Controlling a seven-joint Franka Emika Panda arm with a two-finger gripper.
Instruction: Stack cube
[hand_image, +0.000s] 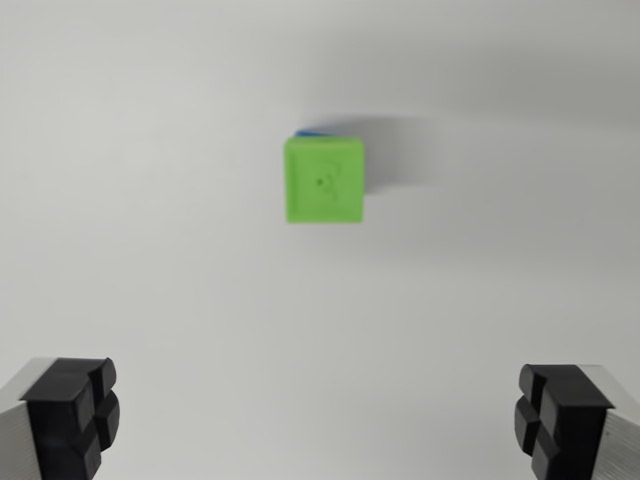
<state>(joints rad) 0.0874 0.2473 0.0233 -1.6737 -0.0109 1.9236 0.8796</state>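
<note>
Green cube (325, 180) sits on a blue cube (312, 132) mid-table, only a blue sliver showing, gripper (320, 420) spread wide and empty above; looks stacked, so best to lift straight up, no sideways nudge.

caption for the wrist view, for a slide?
Green cube stacked on blue cube, open end effector above the white table.

2 black ridged fingertips (72, 415) on grey fingers
</note>
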